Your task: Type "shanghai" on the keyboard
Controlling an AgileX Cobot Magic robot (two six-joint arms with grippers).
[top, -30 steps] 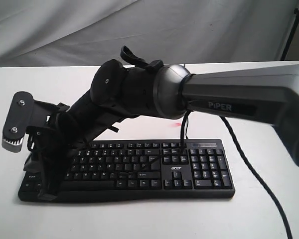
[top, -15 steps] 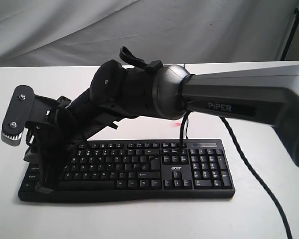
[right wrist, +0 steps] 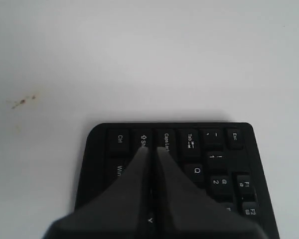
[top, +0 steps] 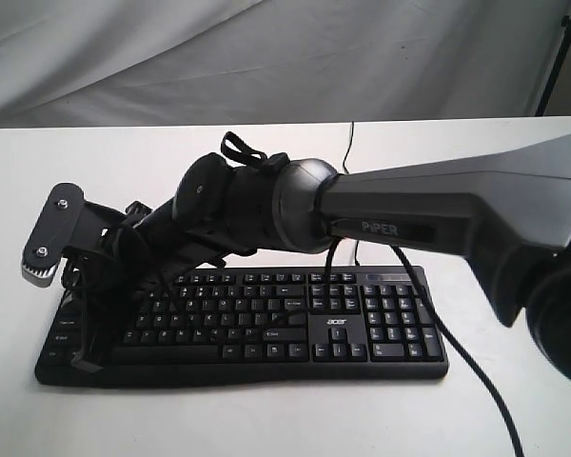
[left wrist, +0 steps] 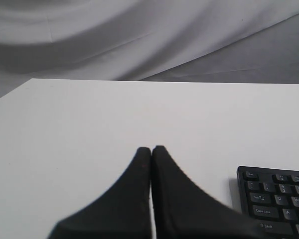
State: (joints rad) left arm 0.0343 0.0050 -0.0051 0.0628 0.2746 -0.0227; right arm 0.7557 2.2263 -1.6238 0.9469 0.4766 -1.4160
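Note:
The black acer keyboard (top: 343,324) lies on the white table (top: 266,419) with its number pad to the right. My right arm reaches across it to its left end, where the right gripper (top: 86,362) is shut with nothing in it. In the right wrist view the right gripper (right wrist: 152,149) has its tips over the seam between the Shift and Caps Lock keys of the keyboard (right wrist: 214,164). My left gripper (left wrist: 151,148) is shut and empty above bare table, with a corner of the keyboard (left wrist: 274,199) beside it. The exterior view does not show the left gripper.
A thick black cable (top: 476,371) runs from the right arm down over the table's right front. A thin black cable (top: 350,138) leads back from the keyboard. Grey cloth (top: 266,57) hangs behind the table. A small red stain (right wrist: 22,101) marks the table.
The right arm has dropped lower over the keyboard and its wrist has shifted slightly right. The gripper tip stays at the keyboard's left end, still shut.

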